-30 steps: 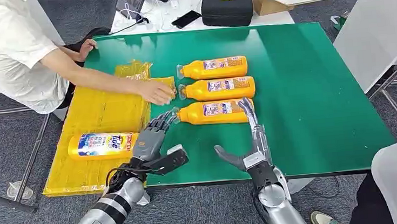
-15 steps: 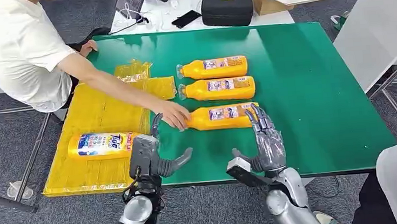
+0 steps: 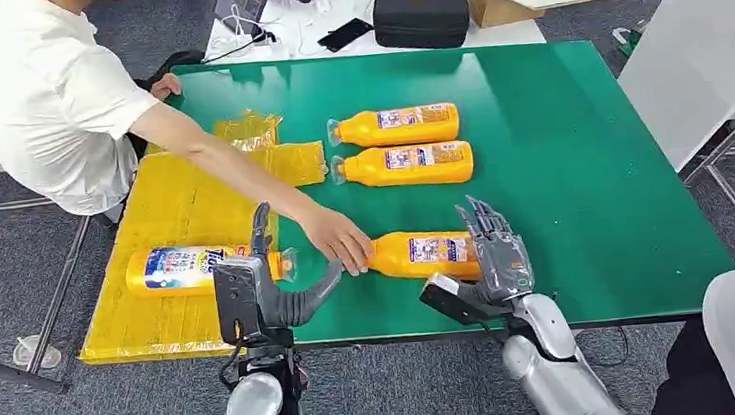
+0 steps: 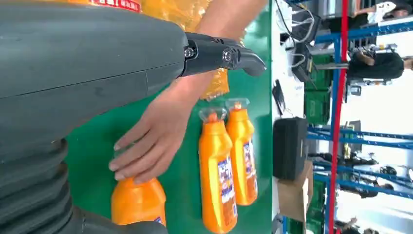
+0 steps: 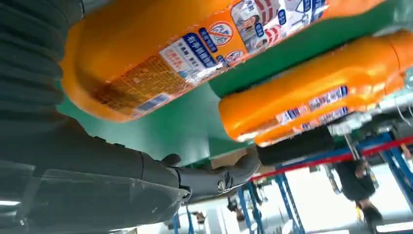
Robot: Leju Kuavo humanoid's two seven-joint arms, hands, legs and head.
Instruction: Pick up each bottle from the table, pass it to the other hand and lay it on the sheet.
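1 bottle [image 3: 426, 254] lies near the table [image 3: 593, 188] front edge.

bottles, sheet and hands on the table

three bottles lie in a column on the table [image 3: 579, 149]: far bottle [image 3: 396, 125], middle bottle [image 3: 405, 165], near bottle [image 3: 426, 253]. left of them lies the sheet [image 3: 183, 209], with a fourth bottle [image 3: 183, 270] lying on it. a person's hand [image 3: 338, 240] touches the near bottle's neck end; the right hand [image 3: 493, 257] is at its base, the left hand [image 3: 261, 292] by the sheet's near edge.
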